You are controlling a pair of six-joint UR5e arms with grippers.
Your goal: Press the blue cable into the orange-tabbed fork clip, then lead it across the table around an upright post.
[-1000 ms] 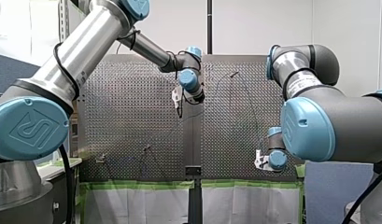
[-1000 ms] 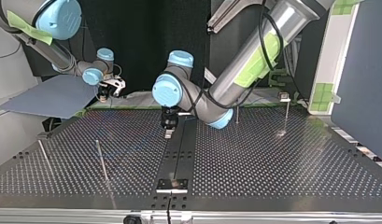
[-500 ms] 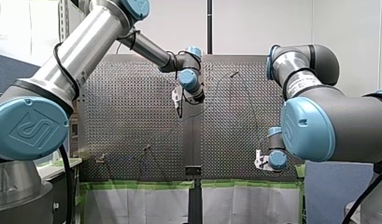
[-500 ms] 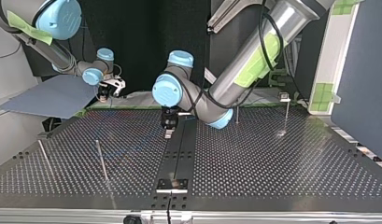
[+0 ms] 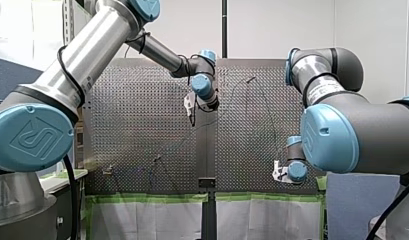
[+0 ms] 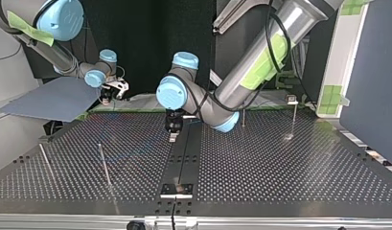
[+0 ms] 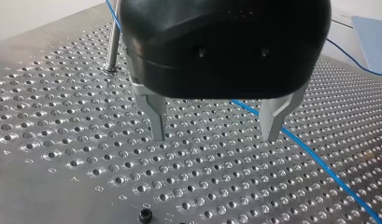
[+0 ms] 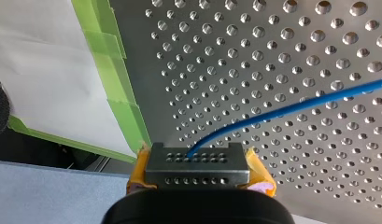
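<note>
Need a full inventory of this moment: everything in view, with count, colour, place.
perforated table: one, metal, under both arms.
blue cable: one, blue, runs from my right gripper out over the table and past my left gripper.
upright posts: four made out, thin metal; two at the top view's left, two at its right rear.
centre rail: one, black, down the table's middle.
green tape: strips, green, along the table's edge.
sheet: one, blue-grey, beyond the table at the top view's left.
screw: one, black, on the table near my left gripper.
my left gripper: black, metal fingers, open, over the table's middle.
my right gripper: yellow pads, shut on the blue cable, near the taped edge.
</note>
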